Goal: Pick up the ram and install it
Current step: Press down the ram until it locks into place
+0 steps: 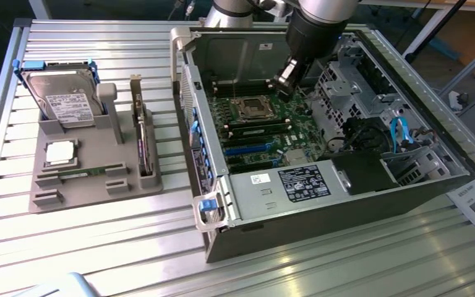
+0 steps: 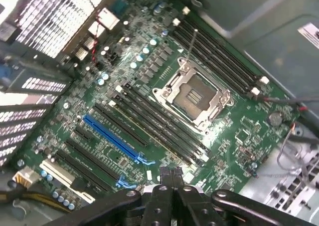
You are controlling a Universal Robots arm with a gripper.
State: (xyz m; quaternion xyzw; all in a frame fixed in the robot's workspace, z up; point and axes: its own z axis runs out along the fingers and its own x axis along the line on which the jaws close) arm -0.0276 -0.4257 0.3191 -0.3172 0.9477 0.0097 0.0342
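Above the motherboard (image 2: 149, 111), inside the open computer case (image 1: 402, 185), I hang my gripper (image 2: 172, 178) with its fingers pressed together and nothing between them. Seen from the wrist, the fingertips sit just over the long dark memory slots (image 2: 159, 131) beside the empty processor socket (image 2: 192, 96). The ram (image 1: 81, 172), as far as I can judge, is the thin green stick lying in a groove of the grey holder (image 1: 97, 185) on the exterior view's left, well apart from my gripper, so no pickup shows. To do this step well, I judge that I should keep my fingers square to the slot line and stay clear of the socket's bare frame and the loose cables (image 1: 398, 133) near the drive cage. The grey holder also carries a hard drive (image 1: 64, 99) standing upright in its blue frame, a square silver processor chip (image 1: 61, 152) lying flat in its recess, and an expansion card (image 1: 143, 142) set on edge.
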